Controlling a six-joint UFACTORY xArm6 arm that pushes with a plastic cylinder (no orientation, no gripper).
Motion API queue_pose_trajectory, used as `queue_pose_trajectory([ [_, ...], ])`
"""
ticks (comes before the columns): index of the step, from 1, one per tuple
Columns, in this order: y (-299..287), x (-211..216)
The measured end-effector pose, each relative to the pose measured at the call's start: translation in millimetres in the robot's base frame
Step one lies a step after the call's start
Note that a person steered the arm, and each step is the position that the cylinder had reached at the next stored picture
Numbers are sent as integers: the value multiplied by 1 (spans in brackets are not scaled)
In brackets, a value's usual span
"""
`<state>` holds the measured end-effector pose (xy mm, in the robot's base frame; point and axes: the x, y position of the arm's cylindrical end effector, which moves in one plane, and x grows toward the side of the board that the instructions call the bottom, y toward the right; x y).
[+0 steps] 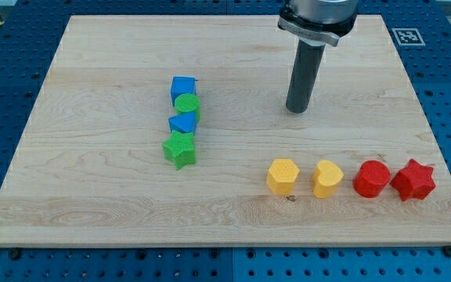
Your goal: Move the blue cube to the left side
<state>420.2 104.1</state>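
Observation:
The blue cube (182,87) sits at the top of a short column of blocks left of the board's middle. Touching it from below is a green cylinder (187,106), then a second blue block (183,124) of an angular shape, then a green star (180,149). My tip (297,109) rests on the board well to the view's right of this column, about level with the green cylinder, touching no block.
A row of blocks lies at the lower right: a yellow hexagon (283,175), a yellow heart (327,178), a red cylinder (372,178) and a red star (413,180). The wooden board (92,196) lies on a blue perforated table.

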Motion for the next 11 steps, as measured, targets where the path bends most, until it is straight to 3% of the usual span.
queue_pose_trajectory([
  [1,-7,0],
  [5,-155,-39],
  [9,-157,-28],
  [11,-203,-25],
])
